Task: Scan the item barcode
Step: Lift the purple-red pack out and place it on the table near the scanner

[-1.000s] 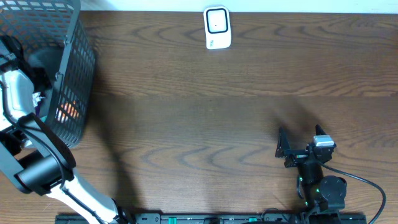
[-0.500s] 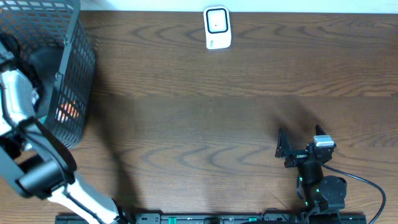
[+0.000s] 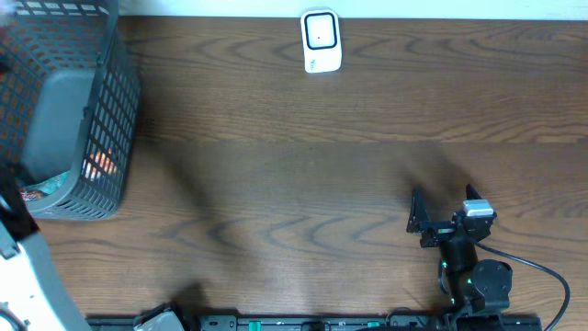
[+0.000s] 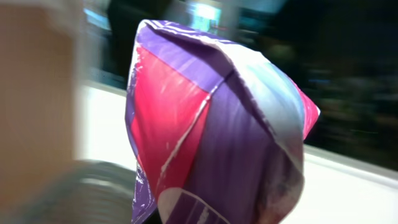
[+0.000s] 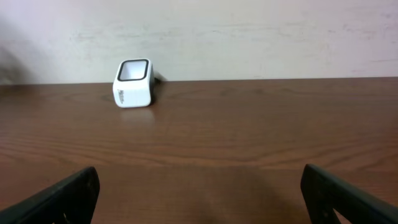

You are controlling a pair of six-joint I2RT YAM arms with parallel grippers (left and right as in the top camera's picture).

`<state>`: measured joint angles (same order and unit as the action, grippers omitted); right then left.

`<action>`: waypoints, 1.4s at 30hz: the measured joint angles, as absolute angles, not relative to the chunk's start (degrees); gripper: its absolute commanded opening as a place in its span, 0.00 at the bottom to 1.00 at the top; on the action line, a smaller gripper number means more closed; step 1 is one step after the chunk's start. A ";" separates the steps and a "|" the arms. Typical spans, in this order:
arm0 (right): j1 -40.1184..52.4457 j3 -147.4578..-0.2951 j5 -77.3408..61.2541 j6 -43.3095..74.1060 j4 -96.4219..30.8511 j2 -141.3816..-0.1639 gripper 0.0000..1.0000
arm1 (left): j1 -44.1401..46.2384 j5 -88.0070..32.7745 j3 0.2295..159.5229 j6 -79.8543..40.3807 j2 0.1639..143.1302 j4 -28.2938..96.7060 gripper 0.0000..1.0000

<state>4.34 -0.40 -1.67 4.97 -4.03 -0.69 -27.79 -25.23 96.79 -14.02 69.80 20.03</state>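
Observation:
A crinkled purple and pink foil packet (image 4: pixel 211 124) fills the left wrist view, blurred by motion. My left gripper is shut on the packet's lower end, and its fingers are hidden behind the foil. In the overhead view only a white link of the left arm (image 3: pixel 23 276) shows, at the near left edge. The white barcode scanner (image 3: pixel 322 41) stands at the far middle of the table, window facing up, and also shows as the scanner (image 5: pixel 132 84) in the right wrist view. My right gripper (image 3: pixel 446 210) rests at the near right, open and holding nothing, with its fingertips (image 5: pixel 62 199) wide apart.
A dark mesh basket (image 3: pixel 110 110) stands at the far left with an orange item (image 3: pixel 99 164) and another packet (image 3: pixel 41 188) inside. Brown wooden tabletop (image 3: pixel 294 184) stretches between the basket, scanner and right arm.
The left gripper closed on the packet inside the basket. The left arm then lifted out of the basket and swung toward the near left edge.

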 measured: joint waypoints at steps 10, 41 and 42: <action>4.34 -0.40 -1.67 4.97 -4.03 -0.69 0.99 | -6.63 -31.29 94.08 -31.77 80.58 36.88 0.07; 4.34 -0.40 -1.67 4.97 -4.03 -0.69 0.99 | 8.93 -30.52 105.56 -20.78 107.66 37.43 0.98; 4.34 -0.40 -1.67 4.97 -4.03 -0.69 0.99 | 6.83 -29.12 106.94 -19.35 105.36 37.30 0.98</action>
